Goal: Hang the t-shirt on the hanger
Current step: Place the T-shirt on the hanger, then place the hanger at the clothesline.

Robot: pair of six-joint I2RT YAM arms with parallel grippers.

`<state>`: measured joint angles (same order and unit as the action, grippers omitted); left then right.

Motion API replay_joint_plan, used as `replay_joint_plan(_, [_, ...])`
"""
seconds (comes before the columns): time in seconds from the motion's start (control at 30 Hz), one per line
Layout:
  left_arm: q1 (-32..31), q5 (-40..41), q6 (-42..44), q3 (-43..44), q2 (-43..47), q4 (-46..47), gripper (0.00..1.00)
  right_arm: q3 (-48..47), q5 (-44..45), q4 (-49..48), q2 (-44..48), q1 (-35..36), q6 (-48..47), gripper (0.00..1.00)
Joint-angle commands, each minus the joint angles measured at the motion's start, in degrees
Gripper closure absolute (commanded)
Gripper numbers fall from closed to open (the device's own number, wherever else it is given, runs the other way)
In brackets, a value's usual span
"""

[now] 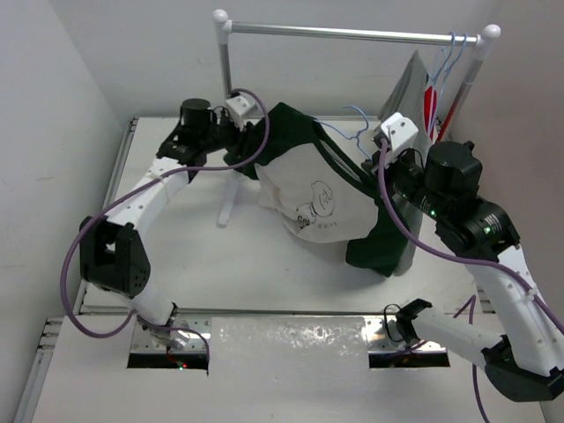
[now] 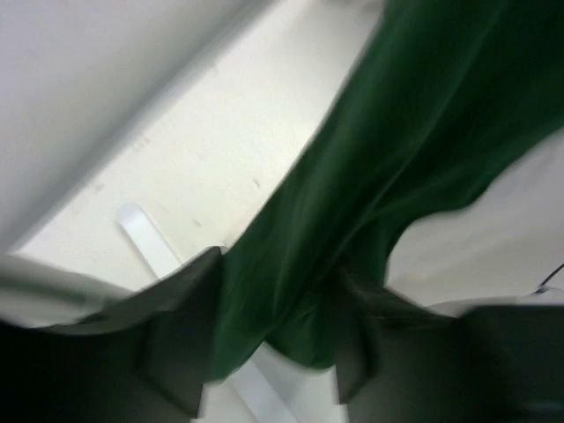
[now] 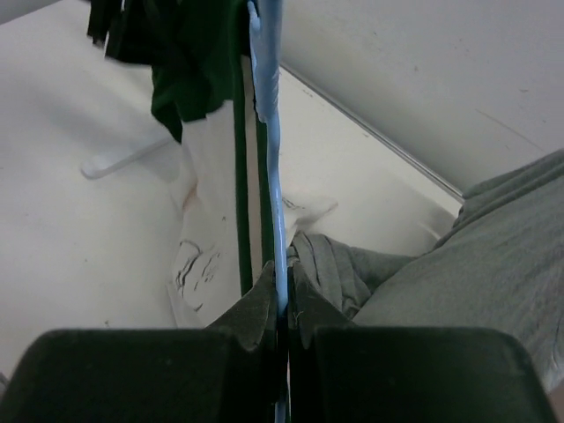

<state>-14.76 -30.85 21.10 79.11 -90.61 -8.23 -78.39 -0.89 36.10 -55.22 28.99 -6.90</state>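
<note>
The t-shirt (image 1: 313, 198) hangs in the air between both arms, green sleeves out, pale printed front facing up. The pale-blue hanger (image 1: 352, 132) sticks out of its upper right part, hook showing. My right gripper (image 1: 374, 162) is shut on the hanger wire (image 3: 269, 132), which runs straight up between its closed fingers (image 3: 264, 295), with the shirt (image 3: 207, 176) beyond. My left gripper (image 1: 241, 144) is at the shirt's left green edge. In the left wrist view its fingers (image 2: 189, 326) stand apart, with a fold of green cloth (image 2: 397, 150) lying loosely between them.
A white clothes rail (image 1: 352, 33) spans the back, with a grey garment (image 1: 410, 88) and a red one (image 1: 430, 101) on blue hangers (image 1: 454, 53) at its right end. The rail's white foot (image 1: 231, 198) lies on the table. The grey garment (image 3: 476, 256) hangs close to my right gripper.
</note>
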Motion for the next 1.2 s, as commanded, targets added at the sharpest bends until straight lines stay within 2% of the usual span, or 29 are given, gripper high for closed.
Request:
replay_joint_plan(0.0, [-2.4,4.9,-0.7,-0.5,-0.6,-1.9,0.5,-0.9,3.9,-3.0,0.6,-0.3,3.2,1.0])
replay_joint_plan(0.03, [-2.8,5.1,-0.7,-0.4,-0.1,-1.8,0.45,-0.7,4.6,-3.4,0.6,-0.3,3.6,1.0])
replay_joint_plan(0.07, [-2.9,4.9,-0.7,-0.2,0.6,-1.8,0.13,-0.5,5.4,-4.2,0.5,-0.3,3.9,1.0])
replay_joint_plan(0.1, [-2.9,5.0,-1.0,0.1,2.0,-1.9,0.11,-0.7,7.6,-4.4,0.4,-0.3,4.6,1.0])
replay_joint_plan(0.13, [-2.9,5.6,-0.9,0.9,2.7,-2.2,0.0,-1.1,9.6,-4.5,-0.2,-0.3,5.0,1.0])
replay_joint_plan(0.3, [-2.7,10.4,1.6,2.8,7.9,-7.0,0.0,-6.0,24.7,-3.2,-4.1,-0.3,6.5,1.0])
replay_joint_plan(0.47, [-2.6,14.4,4.0,2.1,11.5,-9.1,0.0,-10.8,32.0,-4.5,-9.2,-0.9,5.8,1.0])
replay_joint_plan(0.67, [-2.5,12.5,4.8,-3.0,14.9,-8.6,0.0,-15.7,31.8,-9.6,-13.7,-5.2,8.4,1.0])
replay_joint_plan(0.93, [-2.5,13.0,4.8,-9.6,17.5,-6.7,0.0,-30.9,28.8,-5.5,-27.7,-10.7,10.8,1.0])
replay_joint_plan(1.07, [-2.5,14.3,4.9,-11.9,17.6,-6.5,0.0,-32.7,26.0,-5.9,-31.3,-13.8,13.3,1.0])
replay_joint_plan(1.17, [-2.5,15.0,5.1,-13.7,17.7,-6.4,0.0,-30.7,24.5,-5.6,-32.8,-14.8,14.0,1.0])
